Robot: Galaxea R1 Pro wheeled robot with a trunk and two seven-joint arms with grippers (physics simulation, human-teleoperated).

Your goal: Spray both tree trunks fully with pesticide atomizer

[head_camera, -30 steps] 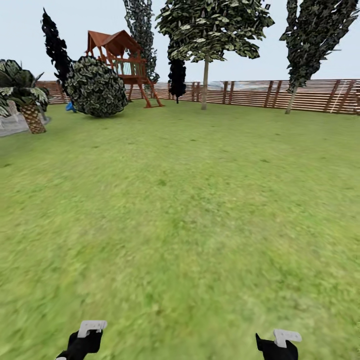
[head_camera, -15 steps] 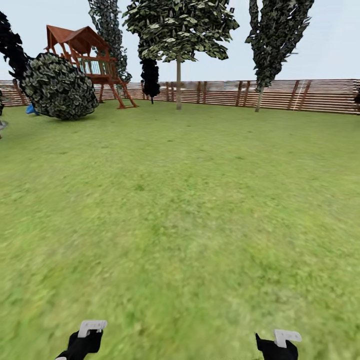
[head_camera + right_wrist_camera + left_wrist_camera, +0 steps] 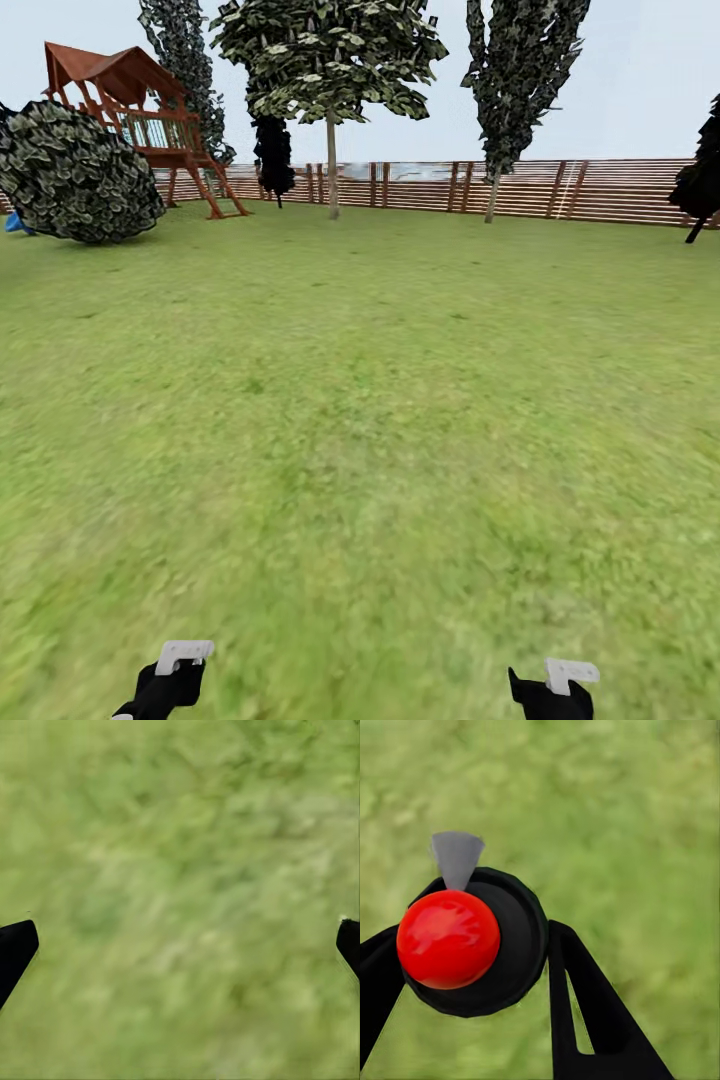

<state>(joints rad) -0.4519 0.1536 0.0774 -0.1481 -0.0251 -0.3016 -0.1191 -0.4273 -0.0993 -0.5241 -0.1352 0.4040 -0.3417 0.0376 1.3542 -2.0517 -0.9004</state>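
While the lawn (image 3: 380, 420) lies wide open, a round bush (image 3: 75, 172) and red playhouse (image 3: 130, 110) sit far left by the slat fence (image 3: 600, 190). Left gripper (image 3: 465, 952) is clamped on a black round thing with a red cap, probably the atomizer (image 3: 448, 937), cap facing the wrist camera. Right gripper (image 3: 180, 945) jaws are spread wide over grass.

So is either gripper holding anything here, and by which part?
The left gripper is shut on a black round thing with a red cap, its fingers at the body's sides. The right gripper is open over grass.
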